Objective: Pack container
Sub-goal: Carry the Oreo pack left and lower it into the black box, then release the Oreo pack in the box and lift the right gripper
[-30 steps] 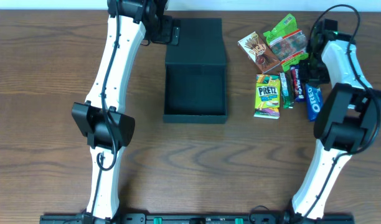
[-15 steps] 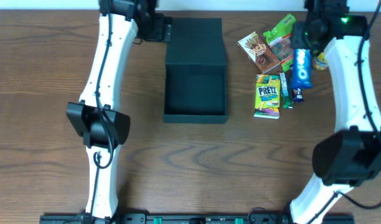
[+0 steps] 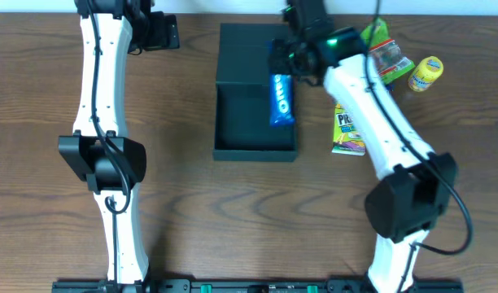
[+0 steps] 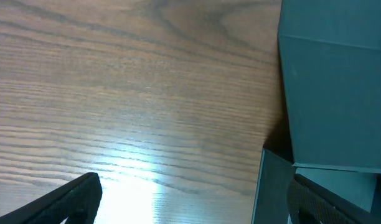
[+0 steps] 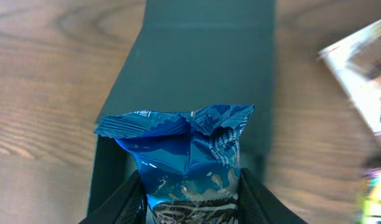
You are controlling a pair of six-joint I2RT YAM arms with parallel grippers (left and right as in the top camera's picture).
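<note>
Our right claw (image 3: 283, 69) squeezes the blue cookie packet (image 3: 281, 99) with the container (image 3: 241, 122) right below it, our left claw (image 3: 172, 32) gapes wide beside that box, and we think this light, stiff cardboard box is best taken by the edge of its flap lid (image 3: 249, 49).

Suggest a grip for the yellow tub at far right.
Grip the yellow tub across its narrow middle, from straight above. It seems to lie on its side, long axis slanted, with bare table on its right, so fingers set crosswise to that axis should fit. The right gripper holds the Oreo pack, so drop that first.
</note>
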